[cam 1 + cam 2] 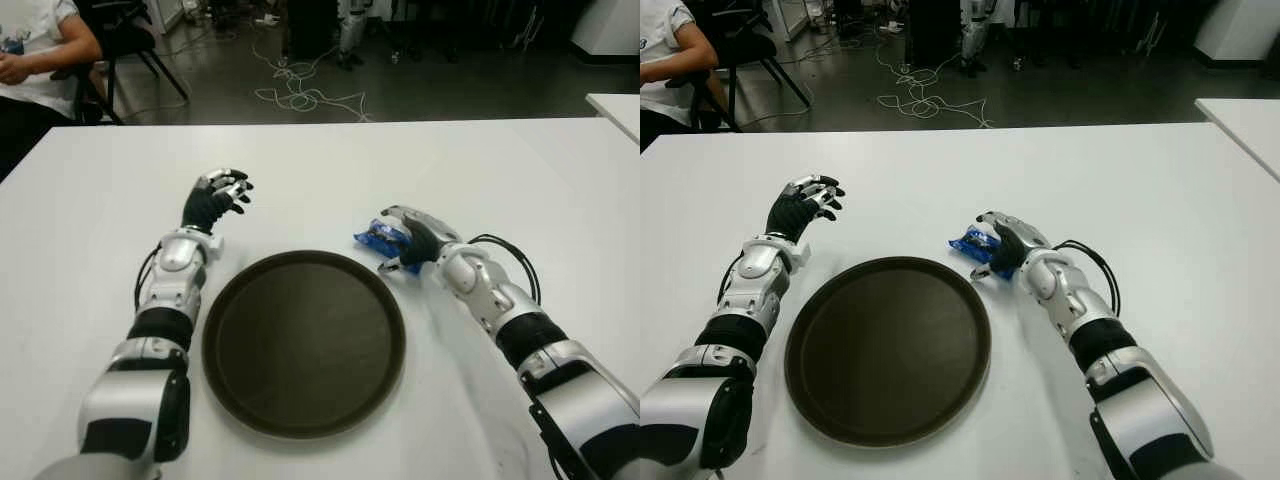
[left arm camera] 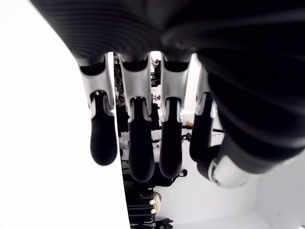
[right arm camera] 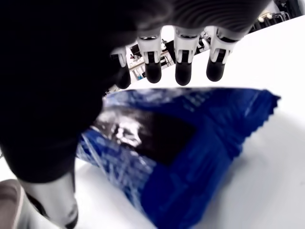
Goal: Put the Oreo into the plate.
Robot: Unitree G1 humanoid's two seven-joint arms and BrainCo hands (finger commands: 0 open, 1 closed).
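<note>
Right hand (image 1: 410,243), fingers arched above the blue crinkled-foil Oreo packet (image 1: 383,240) without closing on it; packet lies on the white table (image 1: 320,170), just beyond the round dark brown plate's (image 1: 215,320) right rim. Left hand (image 1: 215,198) idles, relaxed and empty, beyond the plate's left rim.

Table (image 1: 320,170) bare betw. Oreo (image 1: 381,238) & plate (image 1: 300,345).

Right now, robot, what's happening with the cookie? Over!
Right hand over the blue Oreo pack, fingers arched above it, not lifted. Left hand open, idle left of the plate. Plate empty, nothing blocking.
</note>
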